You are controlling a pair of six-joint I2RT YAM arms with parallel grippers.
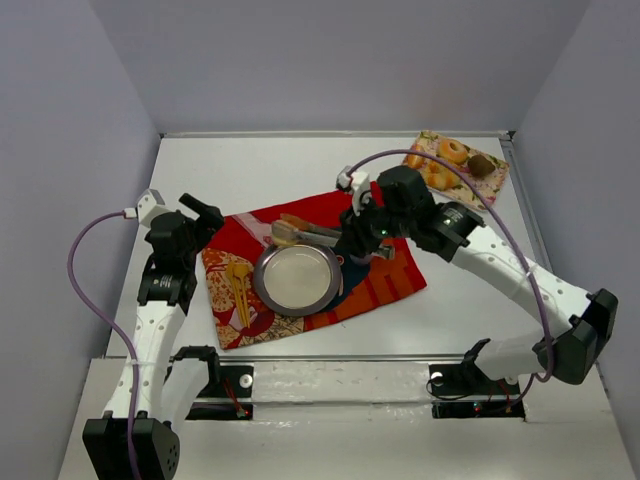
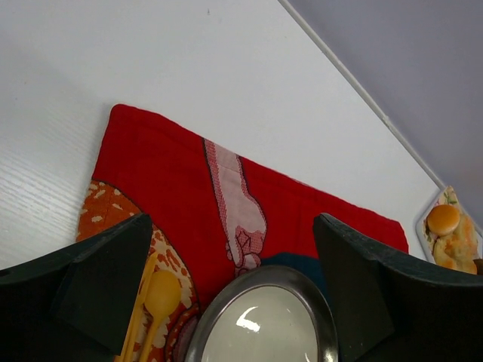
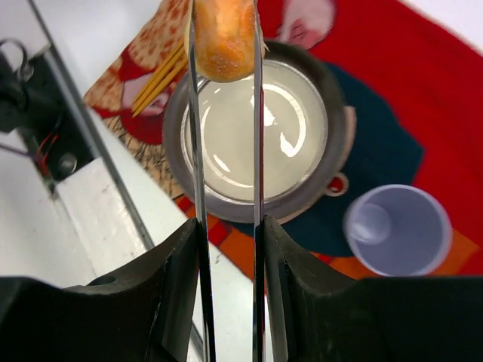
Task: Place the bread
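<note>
My right gripper is shut on metal tongs, and the tongs pinch a golden-brown piece of bread at their tips. The bread hangs just above the far rim of the round metal plate, which lies on a red patterned cloth. My left gripper is open and empty above the cloth's left part, with the plate well to the right of its jaws.
A yellow spoon and chopsticks lie on the cloth left of the plate. A clear purple cup stands on the cloth right of the plate. A patterned tray of pastries sits at the far right corner.
</note>
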